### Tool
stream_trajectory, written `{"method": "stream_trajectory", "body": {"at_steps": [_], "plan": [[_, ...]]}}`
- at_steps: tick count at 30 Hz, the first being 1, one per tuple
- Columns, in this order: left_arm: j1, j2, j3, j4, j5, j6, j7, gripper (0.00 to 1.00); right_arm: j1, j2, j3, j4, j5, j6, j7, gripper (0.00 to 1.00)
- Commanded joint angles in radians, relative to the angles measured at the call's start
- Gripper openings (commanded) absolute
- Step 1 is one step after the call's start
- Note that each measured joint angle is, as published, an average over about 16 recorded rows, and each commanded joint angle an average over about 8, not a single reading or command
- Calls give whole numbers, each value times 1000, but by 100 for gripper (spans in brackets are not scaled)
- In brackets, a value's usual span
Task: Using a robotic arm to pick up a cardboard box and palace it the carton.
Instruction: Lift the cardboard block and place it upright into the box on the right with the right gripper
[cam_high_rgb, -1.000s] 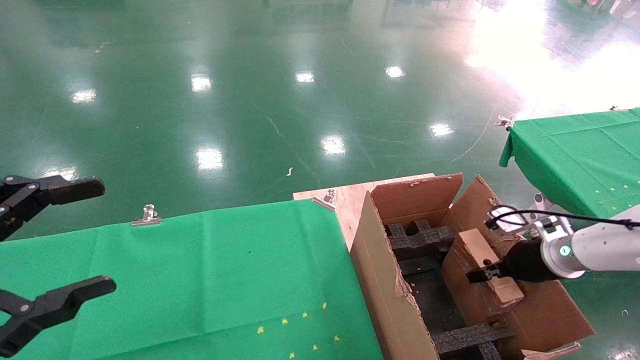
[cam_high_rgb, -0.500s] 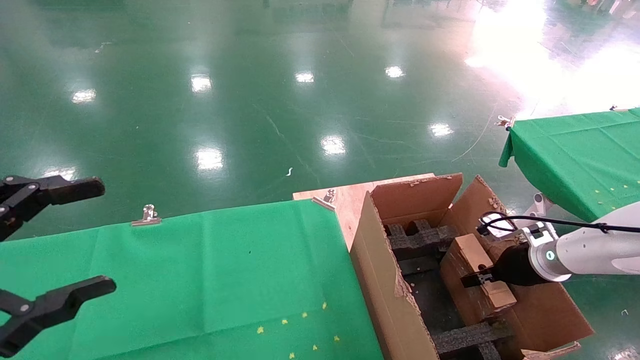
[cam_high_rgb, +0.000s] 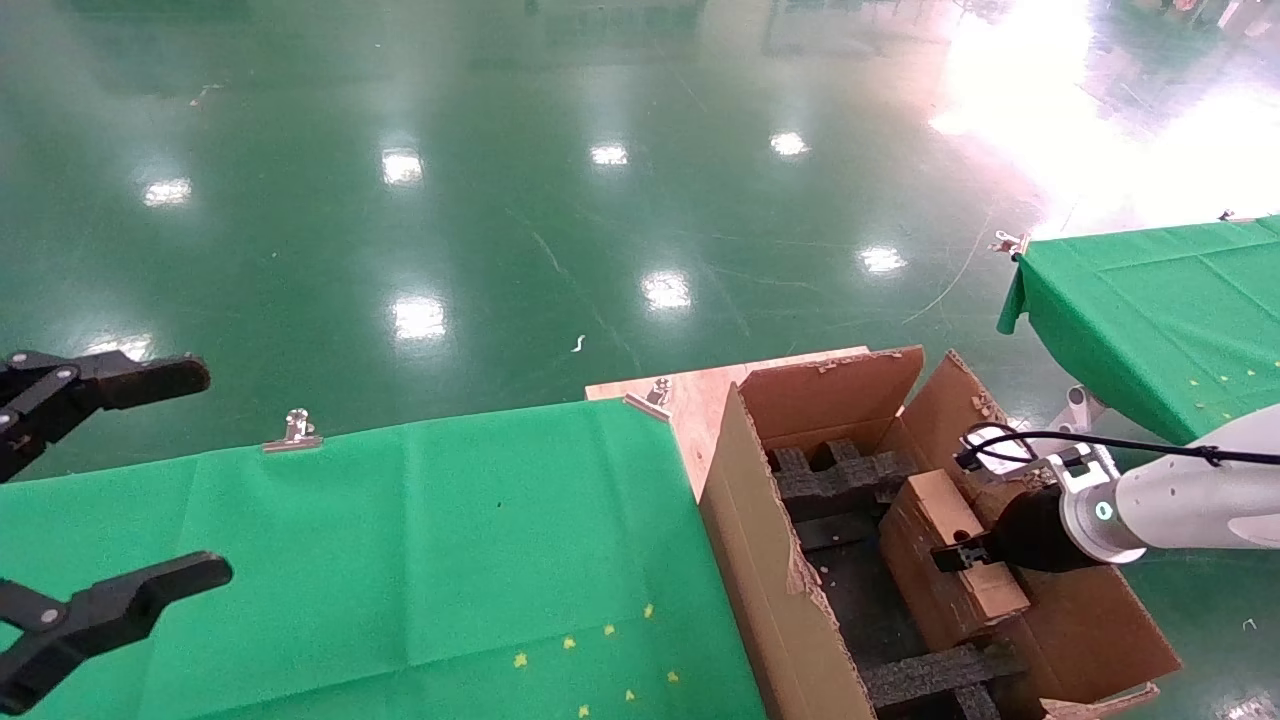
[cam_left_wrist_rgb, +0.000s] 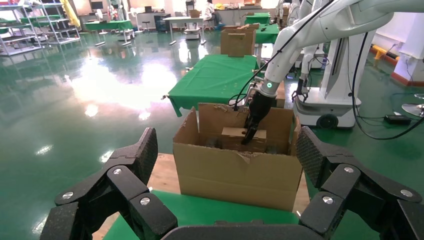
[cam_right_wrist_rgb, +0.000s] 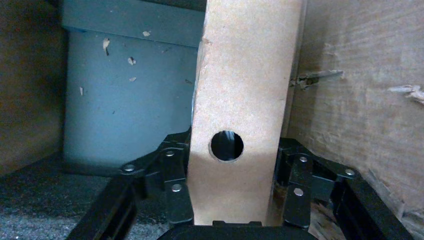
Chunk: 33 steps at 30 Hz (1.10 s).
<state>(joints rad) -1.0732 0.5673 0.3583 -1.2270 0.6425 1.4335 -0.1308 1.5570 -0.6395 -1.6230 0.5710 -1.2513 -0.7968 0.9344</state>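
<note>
Green floor, right claw gripping cardboard box inside carton

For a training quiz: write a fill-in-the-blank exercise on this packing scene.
1. The right gripper is shut on the small flat brown ____ box.
2. That box is held inside the large torn-flapped ____.
3. The left gripper, above the green tablecloth, is ____.
4. The box's narrow side has a round ____.

Missing: cardboard; carton; open; hole
</note>
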Motion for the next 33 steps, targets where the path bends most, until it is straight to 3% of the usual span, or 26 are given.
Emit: {"method": "stream_trajectory", "body": {"at_steps": [1,20,27,33], "plan": [[0,0,0,0,0,0,0,100,2,0,0,1,-1,-1,-1,100],[0,0,0,0,0,0,0,100,108,61,9,99,-45,8,19,100],[0,0,0,0,0,0,0,100,219,109,51,237,-40,-10,-3,100],[0,0,0,0,0,0,0,100,291,167,119,405,58,-74,-86,100]]}}
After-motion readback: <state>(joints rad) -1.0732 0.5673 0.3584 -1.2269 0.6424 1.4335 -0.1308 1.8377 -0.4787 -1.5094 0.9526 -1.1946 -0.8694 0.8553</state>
